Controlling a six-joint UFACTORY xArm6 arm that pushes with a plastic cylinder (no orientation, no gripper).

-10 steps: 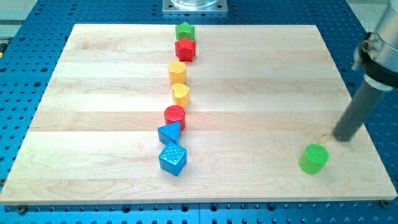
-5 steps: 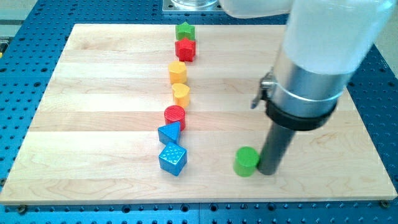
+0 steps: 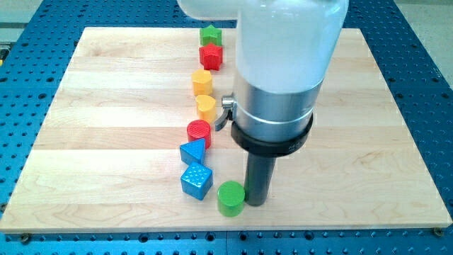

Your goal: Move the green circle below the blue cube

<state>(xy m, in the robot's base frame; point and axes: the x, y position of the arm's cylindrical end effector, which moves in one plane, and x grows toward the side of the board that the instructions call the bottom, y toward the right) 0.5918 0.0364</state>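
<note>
The green circle [image 3: 231,197] lies near the board's bottom edge, just right of and slightly below the blue cube [image 3: 196,180]. My tip [image 3: 256,203] rests on the board right against the green circle's right side. The rod rises from there into the big silver and white arm that fills the upper middle of the view. A small gap shows between the green circle and the blue cube.
A column of blocks runs up the board from the blue cube: a blue triangle [image 3: 192,151], a red circle [image 3: 199,132], a yellow heart [image 3: 206,107], a yellow hexagon [image 3: 202,82], a red block [image 3: 211,56] and a green star [image 3: 210,34]. The wooden board [image 3: 106,106] lies on a blue perforated table.
My tip has swept from the board's right side to the left, pushing the green circle leftward along the bottom until it sits beside the blue cube.
</note>
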